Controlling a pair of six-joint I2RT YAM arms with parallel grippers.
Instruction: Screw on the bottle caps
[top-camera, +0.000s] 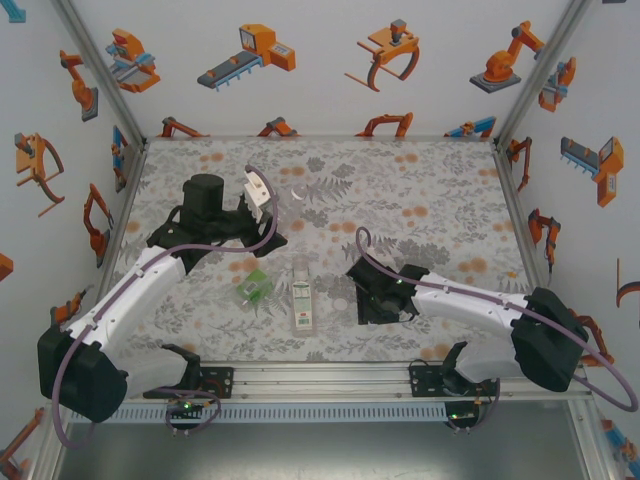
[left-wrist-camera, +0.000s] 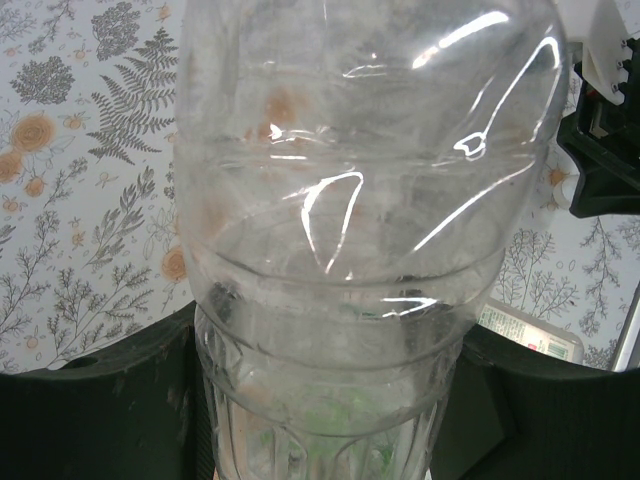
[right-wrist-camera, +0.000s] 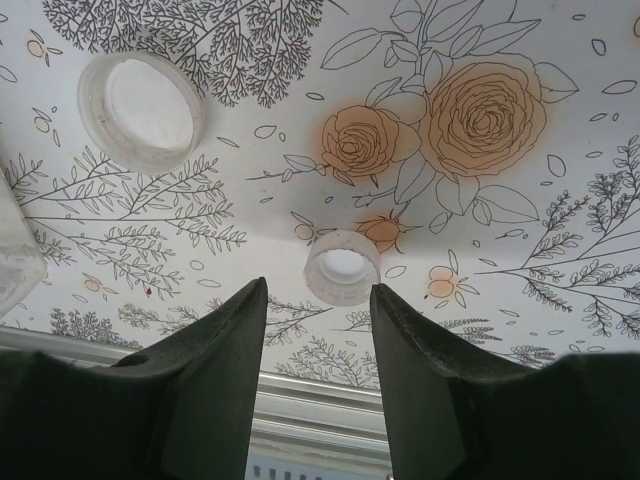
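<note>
your left gripper (left-wrist-camera: 330, 330): apparently pinching the clear bottle (left-wrist-camera: 360, 180), mid-frame. your right gripper (right-wrist-camera: 318, 290): fingers spread, small cap (right-wrist-camera: 342, 267) just beyond tips; larger cap (right-wrist-camera: 142, 112) upper left. labelled bottle (top-camera: 301, 295), green bottle (top-camera: 252, 288): lying centre.

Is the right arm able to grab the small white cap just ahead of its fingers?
Probably yes: the right gripper is open, and the small cap lies just ahead of it with nothing between.
</note>
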